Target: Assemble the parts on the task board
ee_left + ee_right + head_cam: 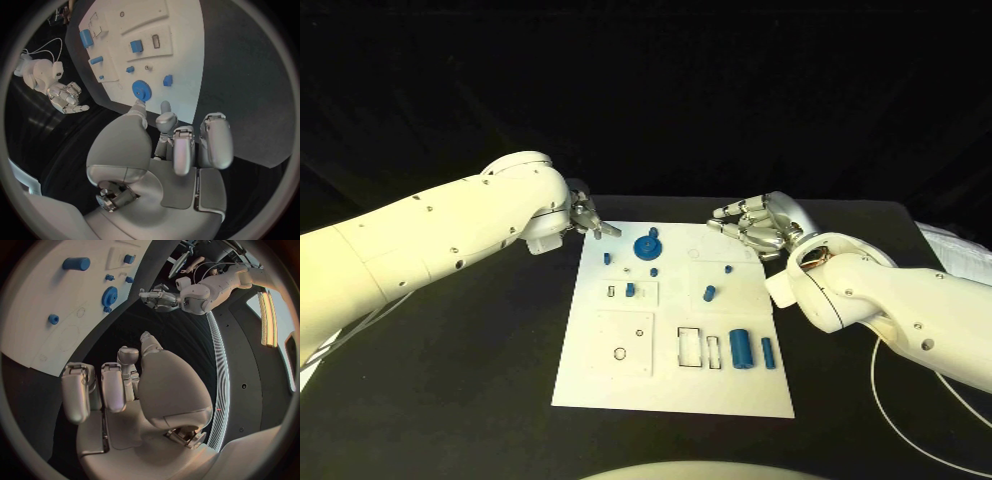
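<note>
My left hand point(584, 217) hovers spread and empty at the far left corner of the white task board point(675, 385); my right hand point(756, 225) is spread too. The round blue plastic gear point(646, 246) lies nearby: light, stiff, best pinched by its rim.

1. Left arm point(430, 240) was a smooth white shell with small dark screws.
2. Right arm point(891, 300) matched, with a thin white cable point(899, 400).
3. Left hand point(586, 216) and right hand point(754, 225) were silver, many-fingered.
</note>
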Robot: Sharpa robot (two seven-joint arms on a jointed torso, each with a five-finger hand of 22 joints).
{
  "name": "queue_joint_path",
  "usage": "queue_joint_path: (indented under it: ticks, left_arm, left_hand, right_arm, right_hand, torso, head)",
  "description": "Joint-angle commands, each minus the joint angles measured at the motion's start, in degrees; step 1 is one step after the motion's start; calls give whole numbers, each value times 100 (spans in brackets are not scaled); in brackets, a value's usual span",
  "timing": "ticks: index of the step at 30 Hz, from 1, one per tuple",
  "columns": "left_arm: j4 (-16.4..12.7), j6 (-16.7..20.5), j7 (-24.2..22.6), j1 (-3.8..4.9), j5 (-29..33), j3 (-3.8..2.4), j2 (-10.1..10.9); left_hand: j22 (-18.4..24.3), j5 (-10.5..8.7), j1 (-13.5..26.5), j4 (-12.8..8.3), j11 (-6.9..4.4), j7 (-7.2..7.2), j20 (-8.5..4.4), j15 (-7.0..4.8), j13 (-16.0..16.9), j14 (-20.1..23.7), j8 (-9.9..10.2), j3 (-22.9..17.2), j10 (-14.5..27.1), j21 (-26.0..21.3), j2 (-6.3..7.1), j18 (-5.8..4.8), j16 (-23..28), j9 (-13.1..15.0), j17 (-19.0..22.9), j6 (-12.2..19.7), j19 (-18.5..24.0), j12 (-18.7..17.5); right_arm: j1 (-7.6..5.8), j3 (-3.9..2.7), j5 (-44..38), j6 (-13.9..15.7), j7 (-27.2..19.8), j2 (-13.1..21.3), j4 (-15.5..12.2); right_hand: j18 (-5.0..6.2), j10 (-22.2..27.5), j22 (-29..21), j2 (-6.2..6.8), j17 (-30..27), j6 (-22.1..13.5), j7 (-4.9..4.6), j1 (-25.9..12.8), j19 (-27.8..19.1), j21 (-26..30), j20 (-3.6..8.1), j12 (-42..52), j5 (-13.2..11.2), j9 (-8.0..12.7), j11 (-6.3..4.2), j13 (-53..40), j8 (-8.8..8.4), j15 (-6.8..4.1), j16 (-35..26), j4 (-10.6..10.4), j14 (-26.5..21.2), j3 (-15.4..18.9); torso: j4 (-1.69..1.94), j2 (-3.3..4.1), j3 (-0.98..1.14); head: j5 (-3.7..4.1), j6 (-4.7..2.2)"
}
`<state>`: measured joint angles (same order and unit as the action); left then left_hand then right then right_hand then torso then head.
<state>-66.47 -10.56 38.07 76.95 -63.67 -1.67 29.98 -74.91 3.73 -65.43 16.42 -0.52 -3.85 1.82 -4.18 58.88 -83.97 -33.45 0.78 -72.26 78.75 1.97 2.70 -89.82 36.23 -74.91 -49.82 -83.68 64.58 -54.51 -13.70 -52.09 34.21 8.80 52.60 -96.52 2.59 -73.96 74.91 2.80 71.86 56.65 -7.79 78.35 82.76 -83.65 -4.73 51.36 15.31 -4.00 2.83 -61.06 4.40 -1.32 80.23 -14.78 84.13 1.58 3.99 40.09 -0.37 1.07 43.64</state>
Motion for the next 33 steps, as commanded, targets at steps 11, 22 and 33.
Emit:
queue_joint_path:
  ticks: [11, 22, 33]
  left_arm:
    - [696, -641, -90, -23, 55, 133, -367]
    - [826, -912, -181, -60, 160, 161, -467]
    - [1002, -1065, -197, -95, 175, 219, -596]
  left_hand:
    - [-421, 12, -67, 22, -9, 46, 46, 13, 65, -603, -78, 168, -93, 81, -60, 44, -18, -12, -1509, -160, -47, 107]
    - [-477, 1, -42, 24, -40, 81, 29, -11, 125, -603, -136, 246, -156, 129, -125, 30, -18, -7, -1509, -237, -80, 174]
    - [-490, 6, -140, -1, -58, 100, 13, -27, 129, -603, -154, 260, -175, 135, -198, 28, -18, -15, -1509, -260, -87, 186]
  right_arm:
    - [7, 1, 8, -35, -57, -44, 7]
    - [7, 2, 8, -40, -64, -60, 12]
    - [8, 2, 8, -38, -72, -68, 16]
  right_hand:
    - [42, 33, 196, -60, -5, 35, -6, 23, -40, 33, 0, -24, 45, -5, -5, 10, -20, -16, -36, 3, 220, 20]
    - [43, 36, 193, -64, -8, 35, -6, 28, -42, 35, 1, -31, 55, -5, -5, 16, -20, -17, -39, 4, 220, 21]
    - [44, 35, 188, -68, -10, 35, -6, 32, -44, 38, 1, -25, 64, -5, -5, 14, -20, -17, -41, 5, 220, 21]
  torso:
    - [1, 28, -25]
    - [-4, 26, -19]
    - [-8, 25, -15]
  head:
    - [-24, 13]
    - [-30, 40]
    - [-38, 50]
